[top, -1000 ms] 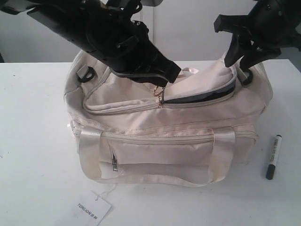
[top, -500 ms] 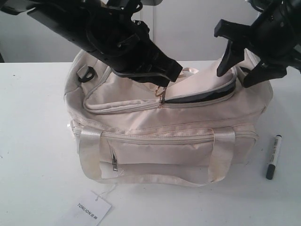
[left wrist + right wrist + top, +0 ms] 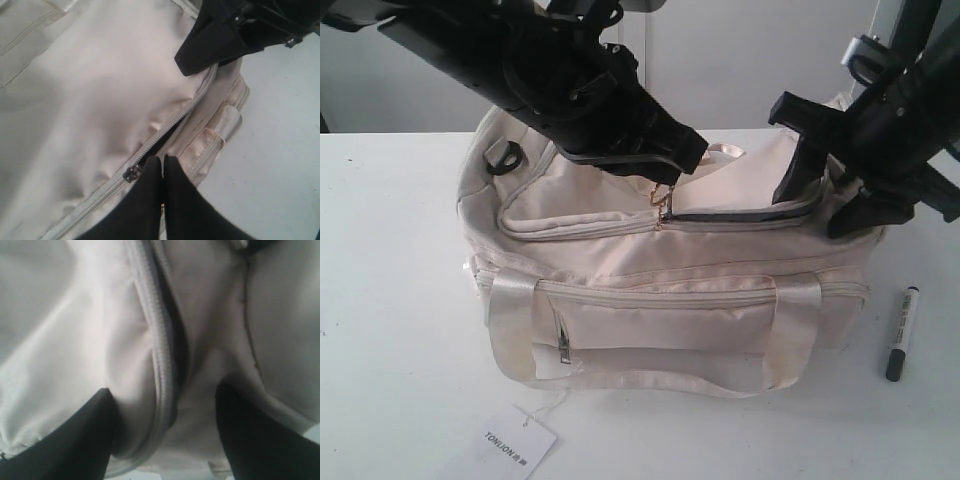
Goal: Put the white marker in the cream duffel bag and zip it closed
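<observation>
The left pincer (image 3: 162, 160) has its two black fingers pressed flat together on the gold chain pull (image 3: 659, 197), which stands up from the zip slider straight into their tip. Under this pincer lies the large soft cream fabric duffel bag (image 3: 670, 300). From the pincer's tip the curved top zip runs shut on the side away from the other arm. Toward the right pincer (image 3: 165, 390) it gapes as a narrow dark slit (image 3: 740, 213).

The right pincer stands wide, holding nothing. Its fingers straddle the bag's end, with a fold of cream cloth and the end of the zip between them.

The slim white marker with a dark cap (image 3: 901, 332) lies on the white table (image 3: 390, 300), outside the bag. It is low and to the outer side of the right pincer, well apart from both pincers.
</observation>
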You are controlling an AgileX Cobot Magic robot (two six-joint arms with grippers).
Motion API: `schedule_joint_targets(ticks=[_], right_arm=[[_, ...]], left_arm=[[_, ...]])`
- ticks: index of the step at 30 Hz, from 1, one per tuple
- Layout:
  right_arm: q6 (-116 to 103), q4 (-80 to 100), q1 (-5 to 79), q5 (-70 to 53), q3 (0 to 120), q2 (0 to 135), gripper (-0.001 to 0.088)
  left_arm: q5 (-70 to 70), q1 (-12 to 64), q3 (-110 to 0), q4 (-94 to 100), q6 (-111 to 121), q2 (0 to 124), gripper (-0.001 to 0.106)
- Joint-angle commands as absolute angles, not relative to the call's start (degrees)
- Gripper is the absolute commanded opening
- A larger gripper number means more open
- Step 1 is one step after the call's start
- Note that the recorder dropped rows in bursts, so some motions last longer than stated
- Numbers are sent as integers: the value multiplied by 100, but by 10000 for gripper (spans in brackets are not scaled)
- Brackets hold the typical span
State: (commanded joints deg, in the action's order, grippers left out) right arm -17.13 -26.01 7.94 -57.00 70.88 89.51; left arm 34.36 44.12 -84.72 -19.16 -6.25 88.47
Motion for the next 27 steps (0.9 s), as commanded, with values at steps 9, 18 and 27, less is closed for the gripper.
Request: schedule_joint_targets(ticks=[9, 18, 27], right_arm=[[-1544, -2710, 794, -5275, 6775, 8951, 444], [-1255, -2710, 794, -5215, 6775, 8951, 0], [-699, -2681, 794, -5073, 6825, 8878, 0]], left_arm=[[3436, 4412, -8472, -1946, -625, 8847, 0], [3436, 4412, -8472, -1947, -615, 8847, 0], [3672, 4412, -8472, -1746, -639, 8847, 0]])
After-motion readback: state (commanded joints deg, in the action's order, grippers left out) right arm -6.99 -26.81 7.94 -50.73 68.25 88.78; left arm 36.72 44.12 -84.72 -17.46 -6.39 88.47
